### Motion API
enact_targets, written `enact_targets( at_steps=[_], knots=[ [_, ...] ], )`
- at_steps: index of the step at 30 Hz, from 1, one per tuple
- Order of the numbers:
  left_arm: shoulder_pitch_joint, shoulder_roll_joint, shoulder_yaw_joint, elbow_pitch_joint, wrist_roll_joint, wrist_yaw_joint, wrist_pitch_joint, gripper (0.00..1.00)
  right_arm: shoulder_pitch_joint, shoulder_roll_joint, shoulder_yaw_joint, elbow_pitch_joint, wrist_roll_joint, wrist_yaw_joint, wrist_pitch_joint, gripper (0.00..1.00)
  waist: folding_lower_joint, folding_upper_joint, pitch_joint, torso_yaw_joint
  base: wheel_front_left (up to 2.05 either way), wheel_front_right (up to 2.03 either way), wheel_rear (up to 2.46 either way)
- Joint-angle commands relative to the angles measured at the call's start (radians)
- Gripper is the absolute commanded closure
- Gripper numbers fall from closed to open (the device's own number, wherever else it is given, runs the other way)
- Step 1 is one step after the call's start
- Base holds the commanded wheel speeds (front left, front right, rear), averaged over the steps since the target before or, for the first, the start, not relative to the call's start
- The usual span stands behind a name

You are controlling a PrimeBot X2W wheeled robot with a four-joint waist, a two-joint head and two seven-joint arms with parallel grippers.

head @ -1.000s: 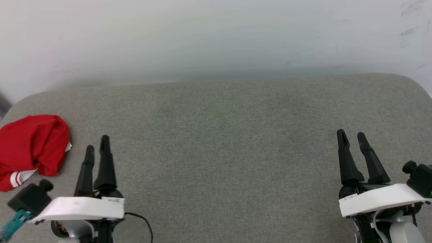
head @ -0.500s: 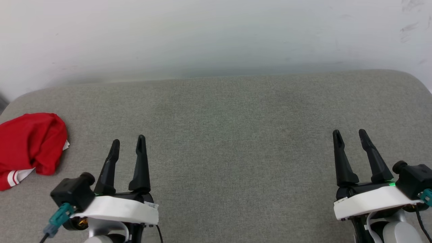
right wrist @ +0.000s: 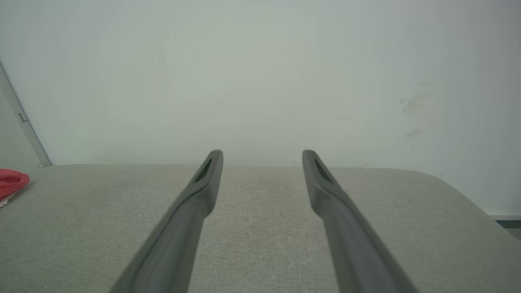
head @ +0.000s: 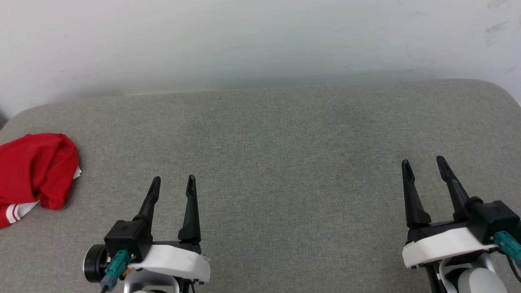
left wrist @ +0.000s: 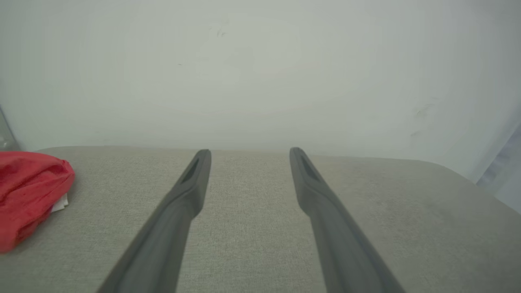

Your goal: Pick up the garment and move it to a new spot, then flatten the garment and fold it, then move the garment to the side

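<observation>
The red garment (head: 34,173) lies in a bunched heap at the far left of the grey cushion, a white sleeve with red stripes showing at its lower edge; the chest lettering is hidden. It also appears in the left wrist view as a red garment (left wrist: 28,191) at the left edge, and small in the right wrist view (right wrist: 11,181). My left gripper (head: 173,183) stands open at the lower left, well to the right of the heap and holding nothing. My right gripper (head: 423,165) is open at the lower right, empty.
The grey fabric cushion (head: 276,154) spans the whole view, with rounded back corners. A pale wall (head: 260,40) rises directly behind its far edge. Its right side drops off near the corner (right wrist: 480,203).
My left gripper has swung right, away from the garment, and stayed open. The right gripper has stayed open too. The head camera has tilted slightly.
</observation>
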State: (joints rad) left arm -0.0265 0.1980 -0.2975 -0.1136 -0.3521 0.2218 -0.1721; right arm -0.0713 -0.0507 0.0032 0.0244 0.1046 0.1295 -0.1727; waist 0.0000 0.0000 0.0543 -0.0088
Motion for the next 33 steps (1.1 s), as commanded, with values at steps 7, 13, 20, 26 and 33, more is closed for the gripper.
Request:
enact_targets(
  at_steps=[7, 13, 20, 26, 33],
  knots=[
    [-0.023, -0.001, -0.017, -0.033, 0.024, 0.003, -0.024, 0.0, -0.01, 0.0, 0.003, -0.026, -0.032, 0.001, -0.024, 0.0, 0.0, 0.0, 0.004, -0.001, 0.0, 0.0, 0.0],
    [0.019, -0.062, 0.071, -0.045, -0.002, -0.098, -0.037, 0.0, 0.0, 0.0, 0.0, -0.024, 0.033, 0.001, -0.036, 0.0, 0.0, 0.0, 0.003, -0.001, 0.0, 0.0, 0.0],
    [0.061, -0.13, 0.203, 0.001, 0.038, -0.256, -0.052, 0.0, 0.005, 0.001, 0.009, 0.018, 0.06, 0.001, -0.051, 0.0, 0.0, 0.0, -0.003, -0.003, 0.0, 0.0, 0.0],
    [0.075, -0.146, 0.252, 0.03, 0.098, -0.312, -0.064, 0.0, 0.011, 0.001, 0.018, 0.037, 0.052, 0.001, -0.062, 0.0, 0.0, 0.0, -0.008, -0.004, 0.0, 0.0, 0.0],
    [0.084, -0.148, 0.246, 0.026, 0.137, -0.322, -0.079, 0.0, 0.014, 0.001, 0.024, 0.049, 0.011, 0.001, -0.078, 0.0, 0.0, 0.0, -0.014, -0.007, 0.0, 0.0, 0.0]
  ],
)
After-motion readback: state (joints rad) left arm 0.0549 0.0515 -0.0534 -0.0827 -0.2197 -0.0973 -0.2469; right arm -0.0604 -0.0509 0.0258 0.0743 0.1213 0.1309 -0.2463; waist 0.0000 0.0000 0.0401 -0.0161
